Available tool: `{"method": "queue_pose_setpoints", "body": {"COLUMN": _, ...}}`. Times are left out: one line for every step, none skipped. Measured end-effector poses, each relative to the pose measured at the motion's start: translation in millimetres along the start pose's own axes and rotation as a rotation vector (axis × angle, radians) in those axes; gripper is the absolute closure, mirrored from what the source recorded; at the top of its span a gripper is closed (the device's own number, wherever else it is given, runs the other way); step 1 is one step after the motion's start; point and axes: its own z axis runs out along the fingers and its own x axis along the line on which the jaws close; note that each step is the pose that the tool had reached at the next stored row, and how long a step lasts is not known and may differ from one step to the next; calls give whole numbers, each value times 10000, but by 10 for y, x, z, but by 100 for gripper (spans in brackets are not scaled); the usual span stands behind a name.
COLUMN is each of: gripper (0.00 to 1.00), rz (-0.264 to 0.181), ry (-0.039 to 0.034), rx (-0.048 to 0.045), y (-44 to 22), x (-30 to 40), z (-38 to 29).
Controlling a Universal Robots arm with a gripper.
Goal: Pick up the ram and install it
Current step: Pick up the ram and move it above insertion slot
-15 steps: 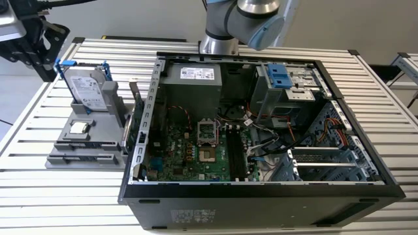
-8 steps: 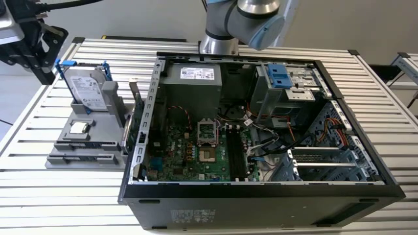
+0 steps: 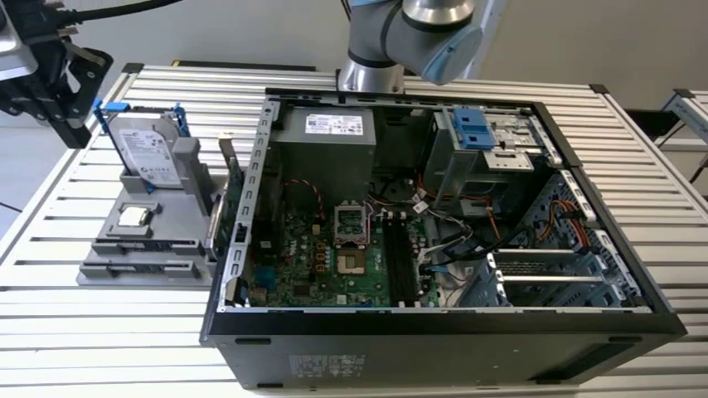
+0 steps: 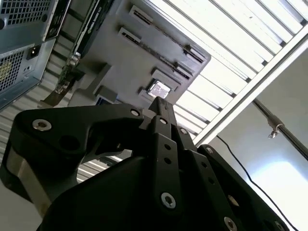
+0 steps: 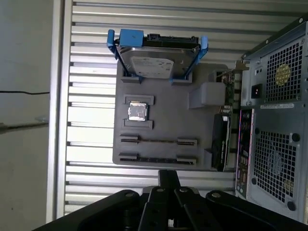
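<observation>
The claw (image 5: 168, 175), closed and empty, hovers near the holder (image 5: 192, 122) whose slot keeps the ram (image 5: 159, 140) on edge for gripping.

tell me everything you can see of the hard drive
The hard drive is a silver box with a white label, clipped in a blue bracket. It stands tilted in the end slot of the grey holder on the slatted table, to the exterior view's left of the open computer case.

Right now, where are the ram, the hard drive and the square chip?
ram (image 5: 159, 141): first wrist view, middle of its edge.
hard drive (image 5: 149, 65): first wrist view, silver top.
square chip (image 5: 137, 111): first wrist view, centre.
</observation>
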Motion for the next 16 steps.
{"method": "queue_pose_setpoints", "body": {"gripper": 100, "rz": -11, "ry": 1, "rx": 0, "y": -11, "x": 0, "z": -1}}
{"method": "queue_pose_setpoints", "body": {"gripper": 100, "rz": -20, "ry": 2, "rx": 0, "y": -21, "x": 0, "z": -1}}
{"method": "queue_pose_setpoints", "body": {"gripper": 100, "rz": -29, "ry": 2, "rx": -1, "y": -33, "x": 1, "z": -2}}
{"method": "queue_pose_setpoints", "body": {"gripper": 100, "rz": -36, "ry": 2, "rx": -1, "y": -46, "x": 1, "z": -2}}
{"method": "queue_pose_setpoints", "body": {"gripper": 100, "rz": -40, "ry": 2, "rx": -1, "y": -58, "x": 1, "z": -3}}
{"method": "queue_pose_setpoints", "body": {"gripper": 100, "rz": -41, "ry": 3, "rx": -1, "y": -71, "x": 2, "z": -4}}
{"method": "queue_pose_setpoints", "body": {"gripper": 100, "rz": -41, "ry": 3, "rx": 0, "y": -83, "x": 2, "z": -4}}
{"method": "queue_pose_setpoints", "body": {"gripper": 100, "rz": -41, "ry": 3, "rx": 0, "y": -95, "x": 2, "z": -5}}
{"method": "queue_pose_setpoints", "body": {"gripper": 100, "rz": -42, "ry": 3, "rx": -1, "y": -105, "x": 3, "z": -5}}
{"method": "queue_pose_setpoints", "body": {"gripper": 100, "rz": -41, "ry": 2, "rx": -1, "y": -115, "x": 3, "z": -5}}
{"method": "queue_pose_setpoints", "body": {"gripper": 100, "rz": -42, "ry": 2, "rx": -1, "y": -125, "x": 4, "z": -6}}
{"method": "queue_pose_setpoints", "body": {"gripper": 100, "rz": -41, "ry": 3, "rx": -1, "y": -134, "x": 4, "z": -7}}
{"method": "queue_pose_setpoints", "body": {"gripper": 100, "rz": -42, "ry": 3, "rx": 0, "y": -143, "x": 4, "z": -7}}
{"method": "queue_pose_setpoints", "body": {"gripper": 100, "rz": -42, "ry": 2, "rx": -1, "y": -152, "x": 4, "z": -7}}
{"method": "queue_pose_setpoints", "body": {"gripper": 100, "rz": -41, "ry": 3, "rx": -1, "y": -159, "x": 5, "z": -8}}
{"method": "queue_pose_setpoints", "body": {"gripper": 100, "rz": -41, "ry": 2, "rx": -1, "y": -166, "x": 5, "z": -8}}
